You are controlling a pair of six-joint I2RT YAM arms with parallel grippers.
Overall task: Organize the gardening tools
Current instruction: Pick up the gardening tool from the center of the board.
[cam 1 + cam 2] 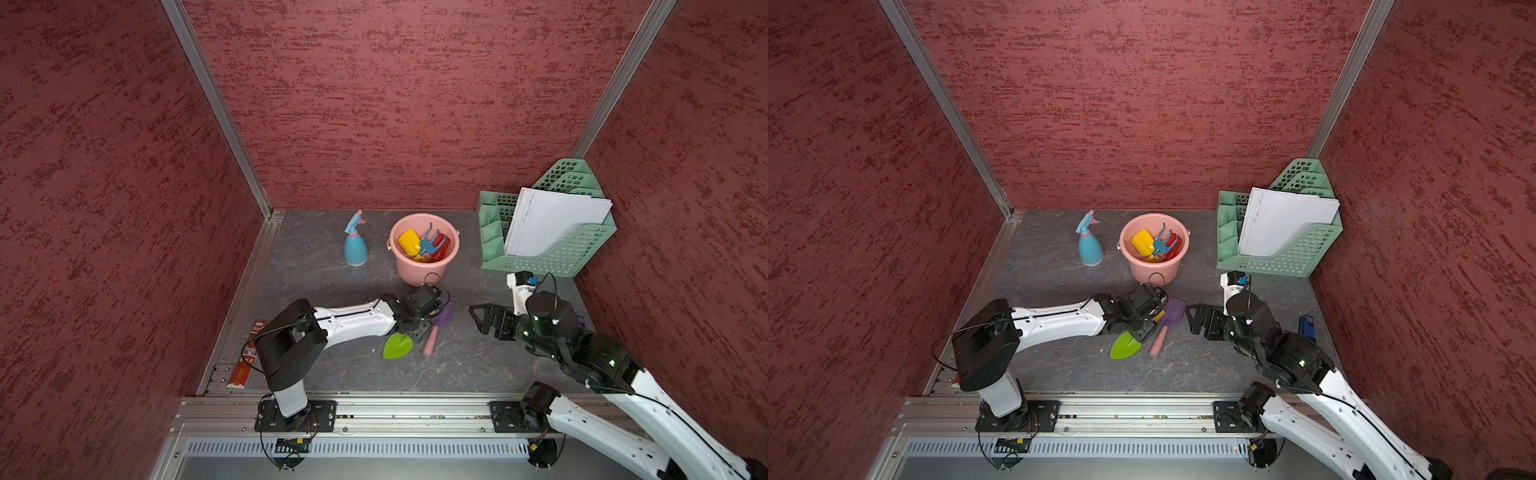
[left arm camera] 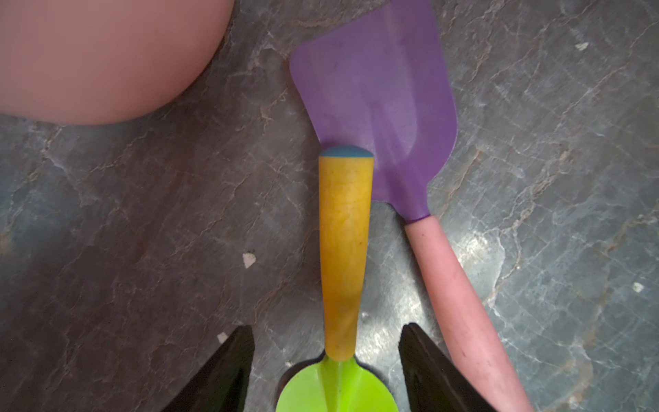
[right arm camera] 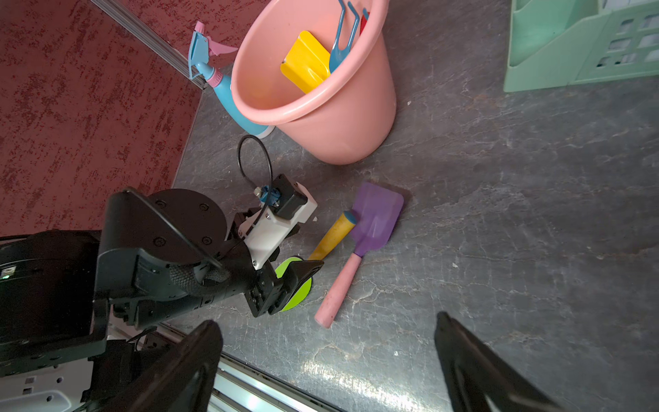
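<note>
Low in the middle of both top views, on the dark stone-patterned counter, the left claw points down over the green yellow-handled trowel.

The trowel lies flat on a slant. Its green blade is toward the lower left of the frame. Its handle runs up and to the right, toward the pink bucket.

Seen from the left wrist, the handle runs straight up the centre of the frame. One black fingertip sits on each side of the narrow neck where the handle meets the blade. The claw is open, with bare counter showing between each finger and the handle, so nothing is gripped. The jaws sit square across the trowel's long axis, and a straight squeeze should catch the neck.

The handle's blue-capped end touches the blade of the purple pink-handled spade, which lies just beside it on a similar slant. Lifting the trowel may nudge the spade.

The right claw is wide open and empty, near the spade's far side. The left arm is plainly the nearer to the trowel.

The yellow scoop, blue fork and red trowel already sit in the bucket.
</note>
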